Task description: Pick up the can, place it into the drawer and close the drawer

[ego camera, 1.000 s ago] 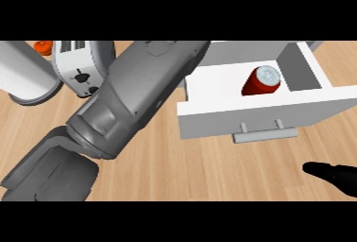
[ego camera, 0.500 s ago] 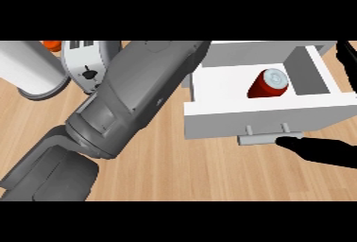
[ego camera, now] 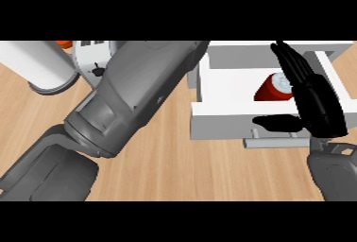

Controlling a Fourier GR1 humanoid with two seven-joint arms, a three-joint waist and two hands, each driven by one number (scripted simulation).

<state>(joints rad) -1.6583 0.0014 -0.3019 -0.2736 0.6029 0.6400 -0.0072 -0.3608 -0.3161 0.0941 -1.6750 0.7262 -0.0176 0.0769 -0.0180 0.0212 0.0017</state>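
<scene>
I see the wooden counter (ego camera: 174, 170) filling the lower part of the view, and my left forearm (ego camera: 132, 99) lies across it as a big grey diagonal from the lower left corner up toward the back edge; it sits much as it did half a second ago, and its hand is out of view. The white drawer (ego camera: 223, 116) stands open at the counter's right side, its front panel facing me with the grey handle (ego camera: 268, 141) just below it. What differs most from the earlier frame is my right hand (ego camera: 317, 101): half a second ago it was low, beside the handle near the right edge, and a second ago only a dark tip showed at the lower right; now it stands up over the drawer's right side, fingers (ego camera: 289, 61) straight and spread slightly apart, thumb (ego camera: 279, 123) stuck out sideways across the front panel just above the handle, clamped on nothing. The can (ego camera: 275, 89) lies inside the drawer toward its right wall, red body tilted, its long axis running from lower left to upper right with the silver top pointing up and right, partly hidden behind my fingers. At the counter's back left corner stand a white cylinder (ego camera: 38, 64) and a white appliance (ego camera: 90, 64).
</scene>
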